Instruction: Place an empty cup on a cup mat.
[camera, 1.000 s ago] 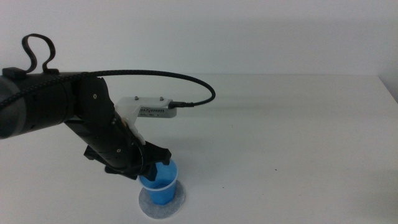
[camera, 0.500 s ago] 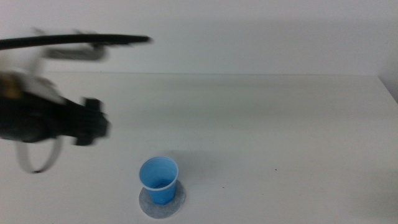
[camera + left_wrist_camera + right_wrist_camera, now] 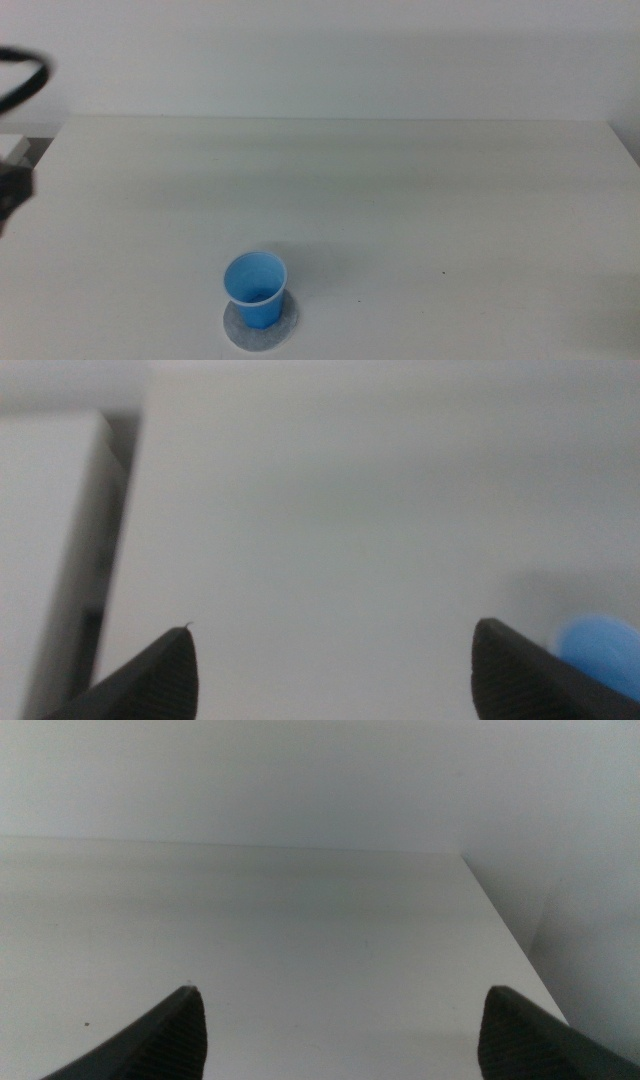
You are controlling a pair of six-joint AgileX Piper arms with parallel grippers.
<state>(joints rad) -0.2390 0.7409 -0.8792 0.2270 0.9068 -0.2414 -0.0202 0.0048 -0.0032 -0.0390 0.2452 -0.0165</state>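
A broad, plain white worktop (image 3: 420,200) fills nearly the whole overhead view, with a pale wall behind it. In the left wrist view its edge shows, with a white block-shaped surface (image 3: 50,510) beyond that edge.

The left arm is almost out of the overhead view: only a dark blurred piece and a loop of black cable (image 3: 22,80) show at the far left side. The left pincer (image 3: 330,660) hangs above the worktop near that edge, its two dark jaws spread wide with nothing between them. The right pincer (image 3: 340,1020) does not appear in the overhead view; its own wrist camera shows its two dark jaws also spread wide and empty, over bare worktop close to a far corner.

A flat, round, speckled grey felt-like cup mat (image 3: 260,325) lies on the worktop, well apart from the left pincer and off to the side of its right-hand jaw.

A small bright blue plastic cup (image 3: 256,288), tapered toward its base with a lighter blue inside, stands upright on the mat, mouth up. It is free of both pincers. In the left wrist view it shows only as a blurred blue patch (image 3: 600,650) just past one jaw tip.
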